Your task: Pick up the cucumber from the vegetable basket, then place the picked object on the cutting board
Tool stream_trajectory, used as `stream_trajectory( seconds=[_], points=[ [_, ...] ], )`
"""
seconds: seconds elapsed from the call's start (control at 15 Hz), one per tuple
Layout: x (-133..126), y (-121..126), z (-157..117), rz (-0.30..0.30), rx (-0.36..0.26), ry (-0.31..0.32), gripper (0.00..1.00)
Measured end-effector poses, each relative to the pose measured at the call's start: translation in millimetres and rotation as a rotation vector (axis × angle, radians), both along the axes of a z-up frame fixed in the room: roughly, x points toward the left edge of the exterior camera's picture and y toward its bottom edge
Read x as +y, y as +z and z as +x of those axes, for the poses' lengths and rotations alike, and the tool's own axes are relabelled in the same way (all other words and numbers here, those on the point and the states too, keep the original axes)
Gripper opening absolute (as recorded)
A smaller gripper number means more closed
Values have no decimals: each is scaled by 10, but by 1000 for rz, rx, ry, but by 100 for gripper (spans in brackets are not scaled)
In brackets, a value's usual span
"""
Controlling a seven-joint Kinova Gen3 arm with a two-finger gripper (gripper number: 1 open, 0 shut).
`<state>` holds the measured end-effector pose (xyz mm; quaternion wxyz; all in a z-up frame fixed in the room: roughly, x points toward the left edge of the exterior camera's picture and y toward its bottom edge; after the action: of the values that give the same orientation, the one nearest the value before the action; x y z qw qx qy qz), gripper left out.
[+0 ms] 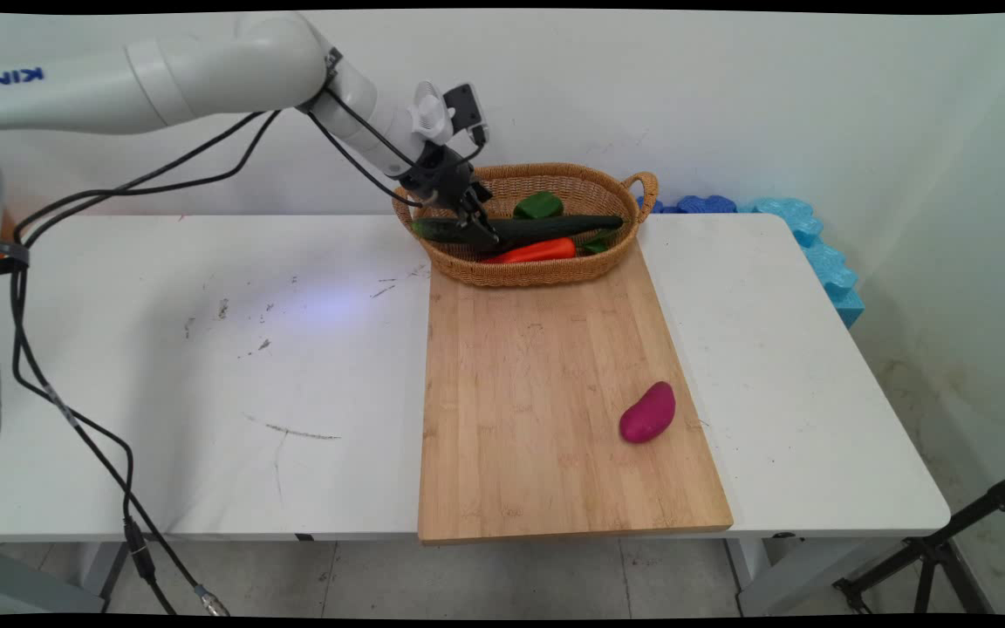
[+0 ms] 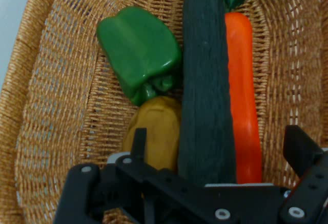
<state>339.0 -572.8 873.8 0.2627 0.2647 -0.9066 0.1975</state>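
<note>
While the black two-finger gripper is lowered into the oval woven wicker basket, its fingers are seen set apart on either side of the long dark green cucumber; it is not gripped. An orange carrot, a green bell pepper and a brownish potato lie beside it. On the wooden cutting board a magenta sweet potato is seen well apart.

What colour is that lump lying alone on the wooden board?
Magenta-purple lump; the main view shows it best.
</note>
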Motion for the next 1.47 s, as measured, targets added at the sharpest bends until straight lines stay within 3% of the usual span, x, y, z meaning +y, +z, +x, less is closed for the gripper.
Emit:
stream_trajectory(
  seconds=[0.33, 0.4, 0.93, 1.47],
  points=[
    [-129, -123, -104, -1, -31, -5, 100],
    [-148, -142, -120, -1, -36, -5, 0],
    [-189, -194, -178, -3, -60, -8, 0],
    [56, 164, -164, -26, -21, -2, 0]
  ],
)
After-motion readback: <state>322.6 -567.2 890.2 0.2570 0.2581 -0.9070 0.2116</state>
